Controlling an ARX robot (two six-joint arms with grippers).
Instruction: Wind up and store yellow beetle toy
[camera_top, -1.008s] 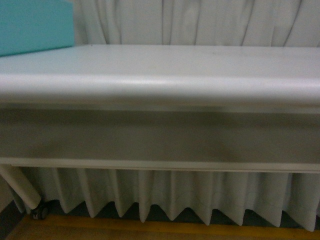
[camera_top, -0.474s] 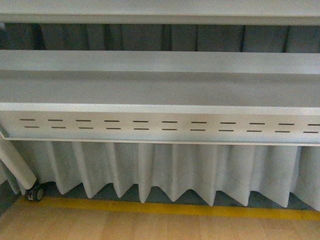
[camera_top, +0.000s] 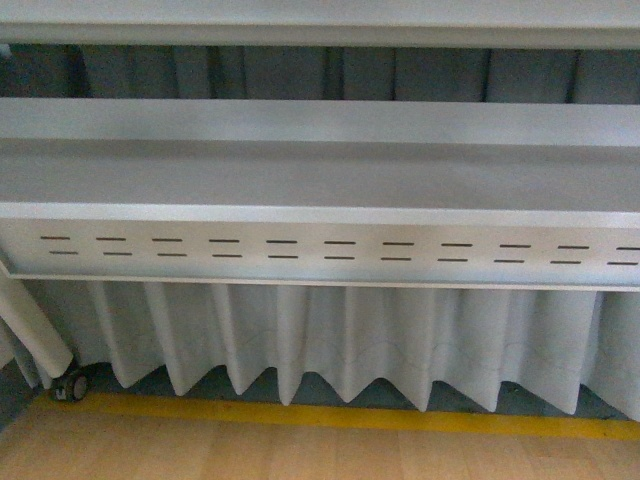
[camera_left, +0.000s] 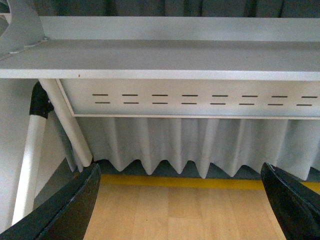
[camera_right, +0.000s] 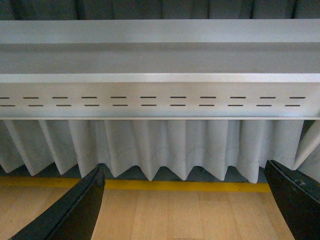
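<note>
The yellow beetle toy is out of view in every frame. My left gripper (camera_left: 182, 200) is open, its two black fingers (camera_left: 65, 210) spread wide over bare wooden floor with nothing between them. My right gripper (camera_right: 185, 202) is open too, with its black fingers (camera_right: 75, 212) far apart above the floor and empty. Neither arm shows in the front view.
A grey metal table frame with a slotted panel (camera_top: 330, 250) fills the front view from below the tabletop. A white pleated curtain (camera_top: 340, 340) hangs under it. A yellow floor line (camera_top: 330, 415) crosses the wooden floor (camera_top: 300, 455). A white table leg with a castor (camera_top: 68, 385) stands at left.
One second ago the front view looked across the white tabletop with a teal box at the back left. The view has since dropped below the table edge and now holds steady.
</note>
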